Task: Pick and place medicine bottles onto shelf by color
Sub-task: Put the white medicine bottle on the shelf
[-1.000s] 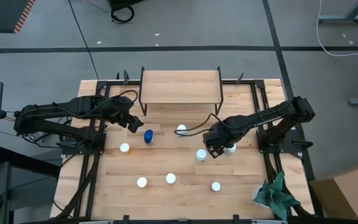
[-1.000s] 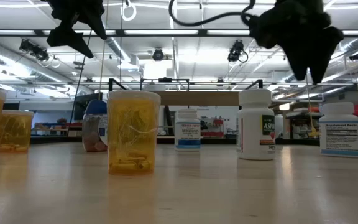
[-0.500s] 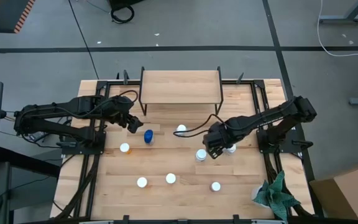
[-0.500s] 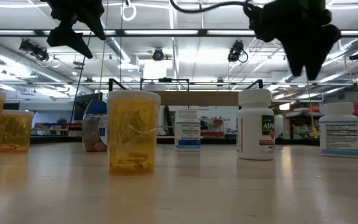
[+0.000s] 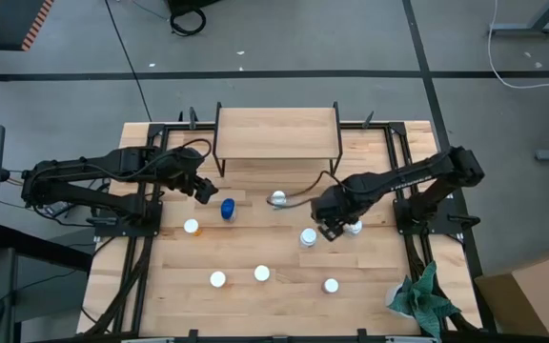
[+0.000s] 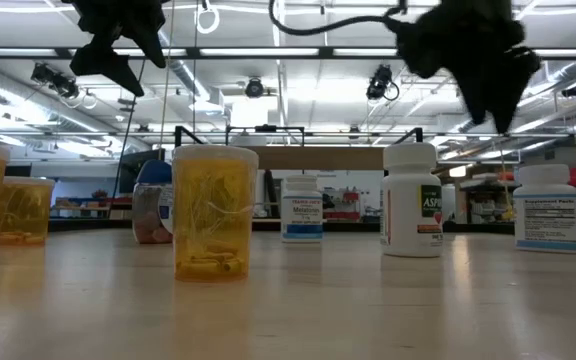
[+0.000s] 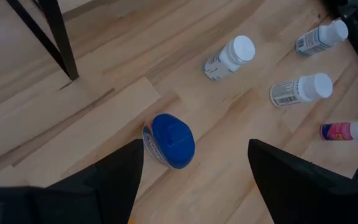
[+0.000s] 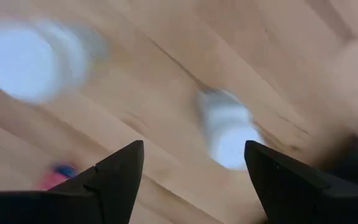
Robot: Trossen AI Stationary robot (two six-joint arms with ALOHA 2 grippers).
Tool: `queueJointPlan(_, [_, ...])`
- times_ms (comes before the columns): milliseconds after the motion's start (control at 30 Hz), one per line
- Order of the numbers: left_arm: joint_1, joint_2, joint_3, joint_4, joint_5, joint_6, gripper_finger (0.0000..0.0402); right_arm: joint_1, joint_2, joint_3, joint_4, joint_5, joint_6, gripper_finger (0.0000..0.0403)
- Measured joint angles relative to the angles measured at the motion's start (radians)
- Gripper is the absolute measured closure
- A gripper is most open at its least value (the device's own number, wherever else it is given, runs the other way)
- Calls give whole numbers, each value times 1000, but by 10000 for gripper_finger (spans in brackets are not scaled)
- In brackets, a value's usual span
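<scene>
Several medicine bottles stand upright on the wooden table. A blue-topped bottle stands just ahead of my open left gripper, which hangs above the table and touches nothing. My right gripper is open and points down, high above two white bottles. Its blurred wrist view shows two white bottles. Orange bottles stand near the front edge. The shelf stands at the far edge with nothing on it.
A white bottle stands in front of the shelf. White-capped bottles are spread over the near half. A small pink bottle stands among them. A green cloth lies at the near right corner.
My right gripper has rolled a little about its downward line while staying above the two white bottles; its cable has swung with it. No bottle has moved.
</scene>
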Motion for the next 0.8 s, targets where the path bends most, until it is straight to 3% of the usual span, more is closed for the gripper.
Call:
queueJointPlan(200, [0,0,0,-1,0,13,108,-19,-32,0,-17,-17,-224,115])
queueJointPlan(400, [0,0,0,-1,0,11,108,-72,-26,0,302,-150,-199,115])
queueJointPlan(600, [-2,0,0,-1,0,-16,108,-37,-3,0,436,-108,-166,115])
queueJointPlan(800, [-1,1,0,7,0,24,108,29,46,0,449,-23,-288,115])
